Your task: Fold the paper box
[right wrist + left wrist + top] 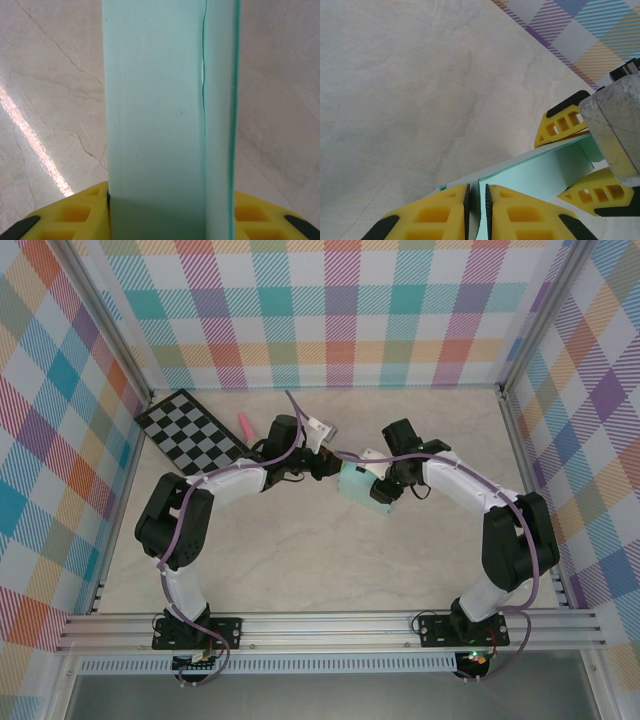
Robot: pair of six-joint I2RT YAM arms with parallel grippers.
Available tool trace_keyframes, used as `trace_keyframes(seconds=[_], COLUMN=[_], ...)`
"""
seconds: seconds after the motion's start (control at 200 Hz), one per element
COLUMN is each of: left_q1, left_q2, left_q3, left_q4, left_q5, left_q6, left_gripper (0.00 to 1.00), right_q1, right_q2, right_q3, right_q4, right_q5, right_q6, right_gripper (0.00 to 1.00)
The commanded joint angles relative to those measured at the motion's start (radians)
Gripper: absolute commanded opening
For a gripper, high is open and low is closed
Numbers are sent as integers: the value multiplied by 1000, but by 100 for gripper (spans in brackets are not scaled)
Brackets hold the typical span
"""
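you have the paper box (155,125) clamped across its width in your right gripper (167,212). its jaws stand partly apart, the card fills the gap between them, and a yellow finger (75,217) presses on each side. straight out from those jaws the box shows as a pale mint-green panel, smooth and flat. a narrower panel lies beside it toward the right-hand finger, and a thin dark seam parts the two. a darker green cut edge runs along the outer side of that narrower panel.

your left gripper (476,207) has its jaws narrow, almost together, with a thin edge of the same mint card pinched in the slit between them. ahead of the left jaws the card reaches across as a folded, open-sided shape to the right gripper's fingers, one on each side of it. the box sits between the two grippers, over the pale marbled table (410,100).
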Motion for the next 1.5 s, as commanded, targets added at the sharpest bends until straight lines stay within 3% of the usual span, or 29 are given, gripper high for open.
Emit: trace_keyframes(seconds=[0.0,0.14,0.425,0.64,0.845,1.045,1.5], left_q1=[-28,-31,-40,-40,-55,-57,-63], left_q2=[18,23,11,-2,8,7,23], left_q3=[45,60,65,40,64,97,187], left_q4=[43,22,-125,-108,-144,-168,-263], left_q5=[72,66,-1,-49,-89,-97,-105], left_q6=[-39,-39,115,121,143,97,25], left_gripper=[18,17,23,24,19,0,0], right_q1=[16,16,16,16,16,18,25], right_q2=[55,56,61,60,63,61,67], right_q3=[0,3,5,4,5,1,-5], right_q4=[-48,-45,-48,-50,-50,-48,-46], right_q5=[3,5,1,1,6,17,45], right_q6=[-4,2,7,7,8,10,12], right_gripper=[33,33,33,33,33,32,33])
